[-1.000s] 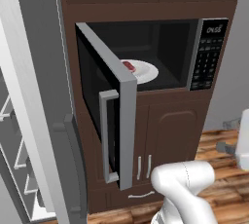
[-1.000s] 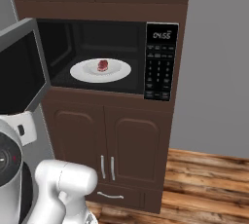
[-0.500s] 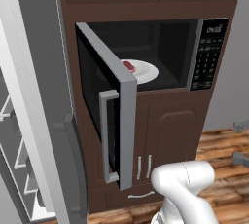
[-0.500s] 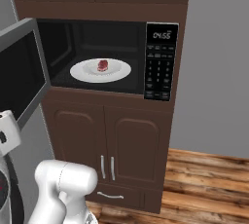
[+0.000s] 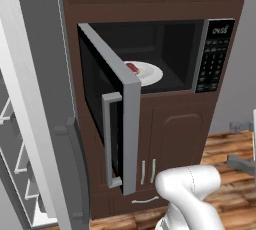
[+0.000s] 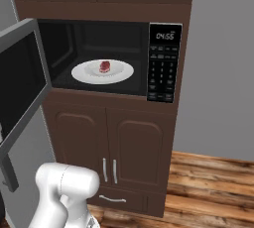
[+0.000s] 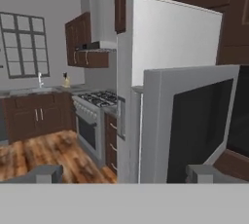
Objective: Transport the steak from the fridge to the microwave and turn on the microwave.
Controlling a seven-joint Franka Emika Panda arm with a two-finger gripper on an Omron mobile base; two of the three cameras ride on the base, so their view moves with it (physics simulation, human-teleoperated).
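Observation:
The steak (image 6: 104, 66) lies on a white plate (image 6: 84, 74) inside the microwave (image 6: 119, 38), and its red top also peeks over the door (image 5: 132, 67). The microwave door (image 5: 120, 124) stands swung out to the left, handle (image 5: 108, 139) facing me. The black keypad (image 6: 163, 63) is at the right. My gripper (image 7: 124, 177) is open and holds nothing; its fingers (image 5: 242, 163) show low at the right, away from the microwave. In the hand view it looks past the door's edge (image 7: 189, 125). The fridge (image 5: 45, 99) stands open at the left.
Dark brown cabinet doors (image 6: 114, 147) and a drawer sit under the microwave. Fridge door shelves (image 5: 15, 164) are at the far left. A stove (image 7: 95, 103), counter and window (image 7: 24, 45) show in the hand view. Wooden floor (image 6: 213, 192) lies to the right.
The arm has swung: its big joint has left the lower left of the right base view, and the hand at the left base view's right edge now shows only its fingers. Steak, plate and door unmoved.

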